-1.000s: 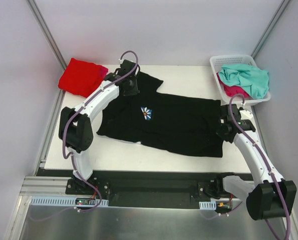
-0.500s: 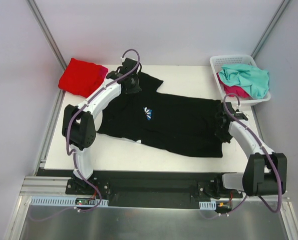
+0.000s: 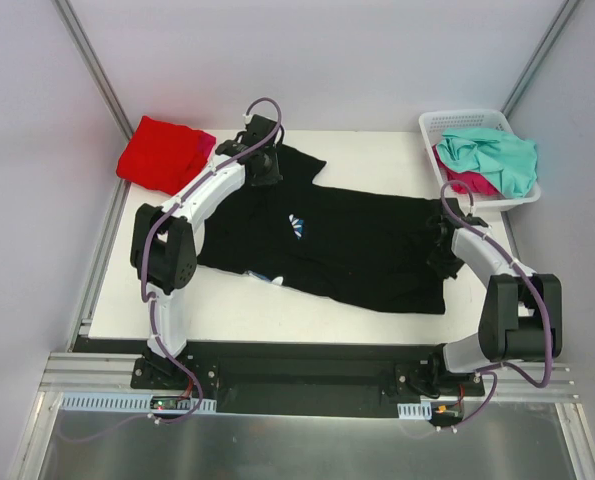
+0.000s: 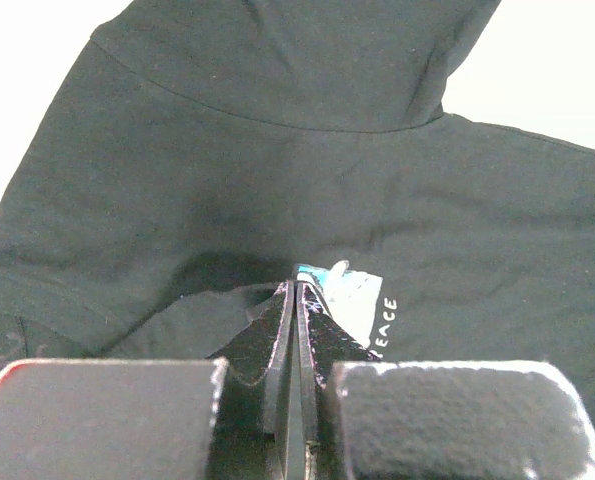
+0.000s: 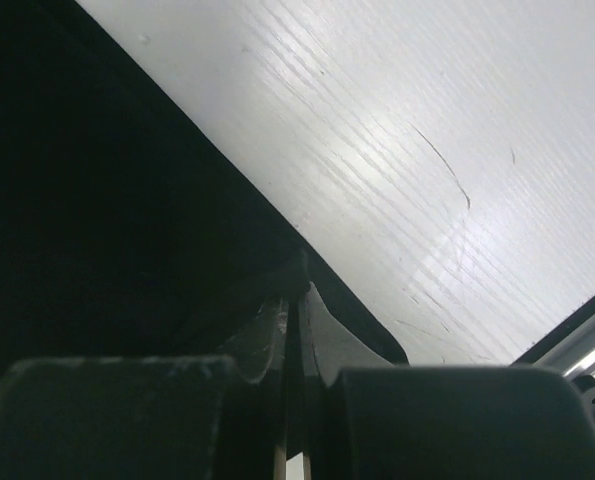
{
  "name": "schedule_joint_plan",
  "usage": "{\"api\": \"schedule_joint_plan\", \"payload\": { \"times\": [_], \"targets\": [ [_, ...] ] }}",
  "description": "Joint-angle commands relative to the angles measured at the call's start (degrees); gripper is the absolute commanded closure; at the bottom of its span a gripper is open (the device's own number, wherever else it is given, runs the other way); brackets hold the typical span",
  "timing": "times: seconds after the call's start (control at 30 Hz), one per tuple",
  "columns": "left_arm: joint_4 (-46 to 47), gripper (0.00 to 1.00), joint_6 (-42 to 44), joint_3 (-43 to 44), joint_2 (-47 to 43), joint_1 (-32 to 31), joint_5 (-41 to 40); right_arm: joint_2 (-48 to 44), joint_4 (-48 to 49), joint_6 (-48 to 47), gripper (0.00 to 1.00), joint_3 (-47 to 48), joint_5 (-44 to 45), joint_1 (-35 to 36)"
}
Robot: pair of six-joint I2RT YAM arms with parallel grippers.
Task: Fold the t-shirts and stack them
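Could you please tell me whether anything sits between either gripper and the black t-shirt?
Nothing visible does: the left gripper and the right gripper are each shut directly on the black t-shirt.

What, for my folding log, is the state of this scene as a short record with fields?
black shirt: on the table, partly folded
left gripper: shut on the black shirt's left end
right gripper: shut on the black shirt's right edge
red shirt: folded, far left corner
basket: far right, holds teal shirt and pink shirt
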Motion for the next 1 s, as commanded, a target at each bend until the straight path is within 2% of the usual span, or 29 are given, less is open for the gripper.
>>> {"api": "schedule_joint_plan", "payload": {
  "times": [0.0, 0.2, 0.3, 0.33, 0.37, 0.43, 0.47, 0.53, 0.6, 0.63, 0.67, 0.7, 0.77, 0.83, 0.97],
  "targets": [
    [0.60, 1.00, 1.21, 2.03, -0.42, 1.15, -0.60, 1.19, 1.84, -1.66, 0.99, 4.18, 2.14, -0.78],
    [0.60, 1.00, 1.39, 1.41, -1.65, 1.50, -0.60, 2.69, 1.14, -2.72, 0.99, 6.65, 1.44, -0.78],
    [0.42, 1.00, 1.39, 1.15, -2.09, 1.68, -0.69, 3.57, 0.62, -3.50, 0.93, 7.26, 1.09, -0.78],
    [0.33, 0.76, 0.86, 0.54, -2.44, 1.76, -0.95, 3.83, 0.44, -3.86, 0.86, 7.44, 0.92, -0.78],
    [0.33, 0.59, 0.68, 0.18, -2.79, 1.85, -1.22, 4.01, 0.44, -4.04, 0.84, 7.44, 0.65, -0.78],
    [0.33, 0.55, 0.59, -0.87, -4.01, 2.03, -2.71, 4.01, 0.53, -3.95, 0.81, 7.18, 0.91, -0.78],
    [0.33, 0.45, 0.86, -0.96, -4.37, 2.03, -3.32, 3.66, 0.53, -4.04, 0.75, 7.00, 1.09, -0.78],
    [0.16, 0.29, 1.99, -0.96, -5.95, 2.03, -4.82, 2.96, 0.35, -4.47, 0.73, 7.00, 0.91, -0.78],
    [-0.54, 0.27, 2.70, -0.35, -7.09, 2.03, -6.22, 1.20, 0.09, -4.74, 0.73, 7.53, 0.21, -0.78],
    [-0.98, 0.23, 3.31, -0.17, -8.23, 1.94, -6.40, 0.50, 0.00, -5.26, 0.74, 7.79, 0.04, -0.70],
    [-2.12, 0.12, 3.58, -0.08, -8.94, 2.03, -6.58, -0.90, -0.17, -5.62, 0.74, 8.66, -0.40, -0.70],
    [-2.91, 0.08, 3.58, -0.08, -9.64, 1.94, -6.67, -1.78, 0.00, -6.23, 0.73, 9.11, -1.01, -0.52],
    [-4.49, 0.06, 2.10, -1.74, -12.89, 1.94, -6.06, -3.89, 1.40, -9.03, 0.69, 9.46, -4.07, -0.08],
    [-4.41, 0.06, -0.79, -7.53, -17.61, 1.68, -3.87, -6.18, 3.34, -11.32, 0.62, 10.25, -9.07, 0.79],
    [-4.24, 0.03, -4.41, -16.68, -23.17, 0.98, -1.75, -5.75, 1.68, -14.23, 0.55, 12.89, -13.41, 3.69]
  ]
}}
